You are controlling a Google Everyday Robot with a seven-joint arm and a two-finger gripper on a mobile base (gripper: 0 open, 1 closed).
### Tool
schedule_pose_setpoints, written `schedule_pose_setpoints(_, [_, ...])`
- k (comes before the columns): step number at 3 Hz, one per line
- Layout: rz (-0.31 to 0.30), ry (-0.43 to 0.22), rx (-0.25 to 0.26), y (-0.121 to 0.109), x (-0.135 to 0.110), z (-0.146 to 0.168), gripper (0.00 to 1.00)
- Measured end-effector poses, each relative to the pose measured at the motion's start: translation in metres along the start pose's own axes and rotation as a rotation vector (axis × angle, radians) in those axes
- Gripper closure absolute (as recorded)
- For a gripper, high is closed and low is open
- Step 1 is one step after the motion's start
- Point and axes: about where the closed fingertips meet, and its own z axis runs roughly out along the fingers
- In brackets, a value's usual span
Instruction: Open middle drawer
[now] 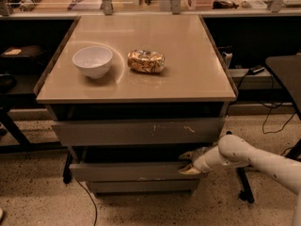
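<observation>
The middle drawer (127, 172) is a plain grey-brown front of medium width, under the wider scratched top drawer (117, 132) and above the narrow bottom drawer (141, 186). It stands out a little further than the other fronts, with a dark gap above it. My gripper (188, 163) comes in from the lower right on a white arm (254, 160). It is at the drawer's top right corner, with one finger above the front's upper edge and one in front of it, pinching that edge.
A white bowl (92, 60) and a crumpled snack bag (146, 61) sit on the tan table top (188, 74) above the drawers. A dark chair or table (287, 74) stands at the right. A cable (89, 201) runs over the speckled floor at the lower left.
</observation>
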Motion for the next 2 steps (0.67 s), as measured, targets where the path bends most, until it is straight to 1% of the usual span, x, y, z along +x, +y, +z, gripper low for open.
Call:
schedule_pose_setpoints(1, [0.013,0.003,0.005,0.0201,0.0085,-0.0067,0.87])
schedule_pose_setpoints(2, [0.013,0.003,0.005,0.023,0.0042,-0.0073,0.86])
